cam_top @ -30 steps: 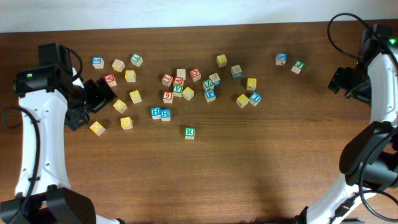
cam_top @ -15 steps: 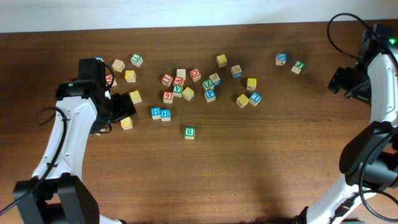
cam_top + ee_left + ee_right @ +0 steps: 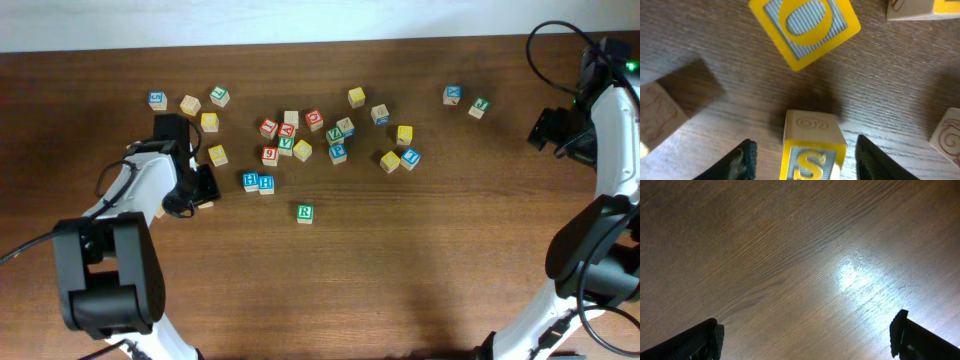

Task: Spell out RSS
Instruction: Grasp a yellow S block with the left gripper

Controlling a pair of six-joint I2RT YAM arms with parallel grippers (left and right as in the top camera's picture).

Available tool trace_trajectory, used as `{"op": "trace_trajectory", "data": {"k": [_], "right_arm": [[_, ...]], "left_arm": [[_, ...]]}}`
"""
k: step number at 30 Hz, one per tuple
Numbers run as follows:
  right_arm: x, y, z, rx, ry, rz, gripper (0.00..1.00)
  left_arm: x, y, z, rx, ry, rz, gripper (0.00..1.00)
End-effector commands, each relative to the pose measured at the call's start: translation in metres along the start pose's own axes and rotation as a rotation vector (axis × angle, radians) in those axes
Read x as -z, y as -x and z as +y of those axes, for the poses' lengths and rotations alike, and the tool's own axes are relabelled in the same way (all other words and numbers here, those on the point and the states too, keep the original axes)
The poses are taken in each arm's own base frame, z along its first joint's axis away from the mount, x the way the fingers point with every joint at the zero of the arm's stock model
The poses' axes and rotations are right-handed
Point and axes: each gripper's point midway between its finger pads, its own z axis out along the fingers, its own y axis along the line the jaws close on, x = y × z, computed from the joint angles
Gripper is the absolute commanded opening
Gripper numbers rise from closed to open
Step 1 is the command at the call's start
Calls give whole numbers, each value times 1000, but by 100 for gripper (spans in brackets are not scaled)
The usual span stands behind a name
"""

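Inside the spread left claw (image 3: 809, 161), a yellow S cube (image 3: 812, 142).

Elbow bent, left gripper (image 3: 808, 162) low, jaws parted — right gripper (image 3: 807, 342) aside, jaws wide.

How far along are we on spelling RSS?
The R cube sits alone below the scattered cubes, seemingly staged. The open left gripper straddles one S cube, not yet gripping. The right gripper is open over bare table. Both S cubes remain to be set beside R.

Dark wooden table (image 3: 420, 260), pale wall strip (image 3: 300, 20) behind, glare.
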Motion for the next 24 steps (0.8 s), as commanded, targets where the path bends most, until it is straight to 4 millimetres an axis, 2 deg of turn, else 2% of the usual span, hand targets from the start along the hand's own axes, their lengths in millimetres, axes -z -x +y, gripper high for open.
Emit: {"op": "trace_trajectory", "data": {"k": [1, 3, 5, 11, 14, 21, 24], "right_arm": [[8, 3, -5, -5, -7, -25, 98], [8, 3, -5, -5, -7, -25, 98], [8, 3, -5, -5, -7, -25, 98], [8, 3, -5, -5, -6, -25, 98], [8, 3, -5, -5, -7, -25, 98], [8, 3, -5, -5, -7, -25, 98], [8, 3, -5, -5, -7, -25, 98]], "left_arm": [[-8, 0, 1, -47, 8, 5, 50], [-8, 2, 0, -47, 6, -3, 45], [-8, 2, 0, -47, 6, -4, 43], [-12, 0, 1, -47, 9, 8, 49], [-21, -4, 2, -48, 16, 33, 44], [-18, 2, 1, -47, 12, 17, 27], [-16, 4, 0, -47, 12, 16, 27]]}}
